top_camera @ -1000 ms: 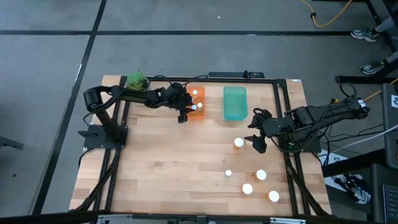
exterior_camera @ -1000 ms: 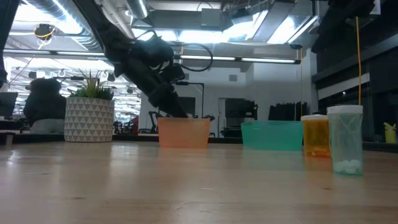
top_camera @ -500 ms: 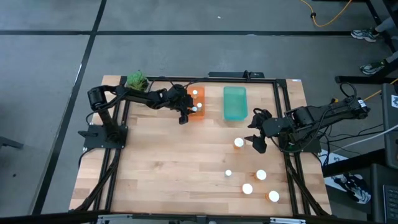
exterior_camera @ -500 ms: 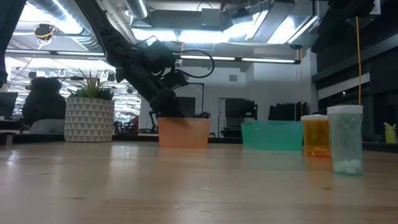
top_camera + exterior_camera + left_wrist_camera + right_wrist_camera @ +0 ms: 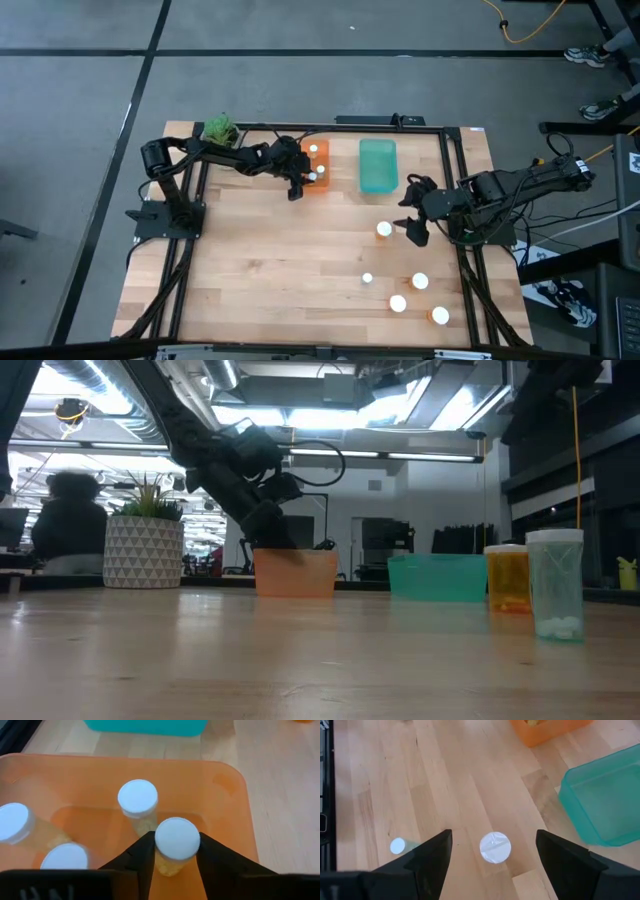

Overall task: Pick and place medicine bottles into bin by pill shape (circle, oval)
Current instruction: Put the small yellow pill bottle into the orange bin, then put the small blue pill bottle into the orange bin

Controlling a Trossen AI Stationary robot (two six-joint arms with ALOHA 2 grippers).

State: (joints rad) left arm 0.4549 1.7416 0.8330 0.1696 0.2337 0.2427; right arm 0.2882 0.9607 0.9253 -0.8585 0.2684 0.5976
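Note:
My left gripper [image 5: 297, 182] reaches over the near left part of the orange bin [image 5: 316, 165] and is opening around a white-capped medicine bottle [image 5: 176, 840]. Three more bottles [image 5: 137, 799] stand in that bin. My right gripper [image 5: 412, 229] is open at the table's right. A white-capped bottle [image 5: 384, 229] stands just left of it, ahead of its fingers in the right wrist view [image 5: 495, 847]. Several more bottles stand on the table near the front right [image 5: 420, 281]. The teal bin [image 5: 378, 165] holds nothing that I can see. My left gripper has the bottle between its two loosening fingers [image 5: 142, 856], just under the white cap [image 5: 176, 838]. The fingers come slanting down from the table's left side. The bottle stands about upright inside the orange bin; whether its base rests on the bin floor I cannot tell.
A potted plant [image 5: 221, 129] stands at the far left corner. In the low view an amber bottle [image 5: 507, 577] and a clear bottle [image 5: 555, 596] stand close on the right. Bare wood lies at the table's middle and left front [image 5: 270, 270].
My left gripper has moved a little toward the orange bin and lower, and has then kept still.

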